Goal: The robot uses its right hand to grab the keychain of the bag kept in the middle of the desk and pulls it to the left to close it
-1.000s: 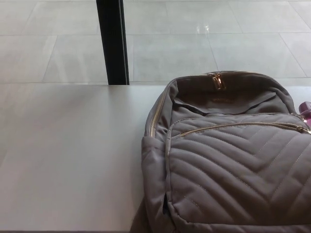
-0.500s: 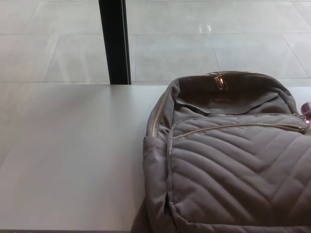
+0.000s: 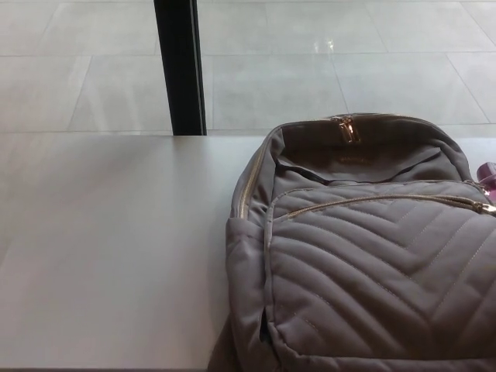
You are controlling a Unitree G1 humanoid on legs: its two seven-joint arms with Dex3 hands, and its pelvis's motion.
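In the head view, a grey-brown quilted fabric backpack (image 3: 364,256) is seen lying on the pale tabletop (image 3: 116,248), toward the right, with a small purple keychain (image 3: 487,170) at its right edge. Neither the right hand nor the left hand is shown, so how far open they are cannot be told. The grasp and the leftward pull are judged not yet begun.

A grey-brown quilted bag (image 3: 364,256) lies on the right part of the pale surface (image 3: 116,248), reaching its near edge. A gold zipper (image 3: 372,200) crosses the front pocket. At the picture's right edge, a small purple keychain (image 3: 487,170) is partly cut off. A black post (image 3: 180,66) stands beyond the far edge.
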